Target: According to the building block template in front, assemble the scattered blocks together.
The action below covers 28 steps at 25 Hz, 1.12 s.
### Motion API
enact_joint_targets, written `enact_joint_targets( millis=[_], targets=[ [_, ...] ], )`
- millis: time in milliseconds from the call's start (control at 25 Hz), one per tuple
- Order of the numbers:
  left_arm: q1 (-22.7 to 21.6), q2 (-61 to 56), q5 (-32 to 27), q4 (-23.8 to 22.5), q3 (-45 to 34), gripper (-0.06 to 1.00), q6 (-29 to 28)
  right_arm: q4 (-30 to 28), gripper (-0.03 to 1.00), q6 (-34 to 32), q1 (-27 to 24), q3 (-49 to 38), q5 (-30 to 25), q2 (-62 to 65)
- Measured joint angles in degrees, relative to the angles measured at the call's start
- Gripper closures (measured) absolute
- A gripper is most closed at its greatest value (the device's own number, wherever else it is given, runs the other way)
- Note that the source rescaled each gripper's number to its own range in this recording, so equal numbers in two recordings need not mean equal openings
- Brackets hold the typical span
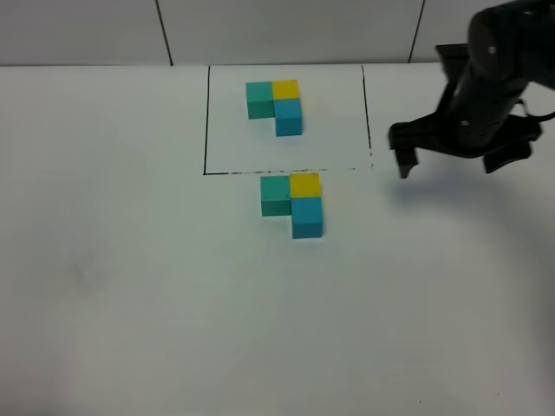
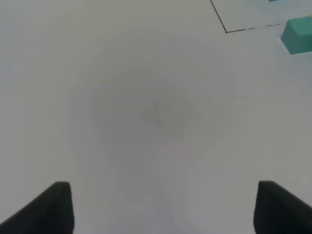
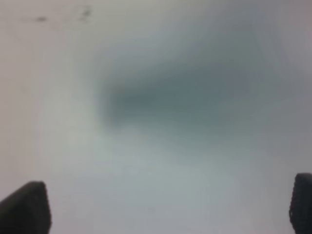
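The building block template (image 1: 284, 106) is an L of teal, yellow and blue cubes inside a black-lined rectangle (image 1: 206, 121) at the back. Just in front of the outline, the scattered blocks sit touching in the same L: teal cube (image 1: 276, 195), yellow cube (image 1: 304, 185), blue cube (image 1: 307, 217). My right gripper (image 1: 451, 160) hovers open and empty to the right of the outline, well apart from the cubes. Its wrist view is a blur of bare table between wide fingertips (image 3: 27, 207). My left gripper (image 2: 163, 209) is open over bare table, with the teal cube (image 2: 298, 35) far off.
The white table (image 1: 130, 286) runs to a grey tiled wall (image 1: 286, 30) at the back. A corner of the black outline (image 2: 226, 31) appears in the left wrist view. The left arm is outside the exterior high view.
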<state>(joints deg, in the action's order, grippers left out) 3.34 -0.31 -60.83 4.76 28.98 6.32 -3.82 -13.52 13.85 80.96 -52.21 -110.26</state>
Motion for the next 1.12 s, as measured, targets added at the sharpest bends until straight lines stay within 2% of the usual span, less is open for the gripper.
enact_joint_targets(
  millis=[200,480,840,1120],
  targets=[
    [0.0,0.0,0.0,0.0,0.0,0.19,0.0,0.2,-0.03,0.9,-9.4,-8.3,2.0,7.2],
    [0.0,0.0,0.0,0.0,0.0,0.19,0.0,0.4,-0.03,3.9,-17.2,-18.3,2.4,18.9],
    [0.0,0.0,0.0,0.0,0.0,0.19,0.0,0.5,-0.03,5.2,-18.0,-27.8,1.7,35.8],
    [0.0,0.0,0.0,0.0,0.0,0.19,0.0,1.3,-0.03,7.1,-18.0,-36.4,-1.9,52.3]
  ],
)
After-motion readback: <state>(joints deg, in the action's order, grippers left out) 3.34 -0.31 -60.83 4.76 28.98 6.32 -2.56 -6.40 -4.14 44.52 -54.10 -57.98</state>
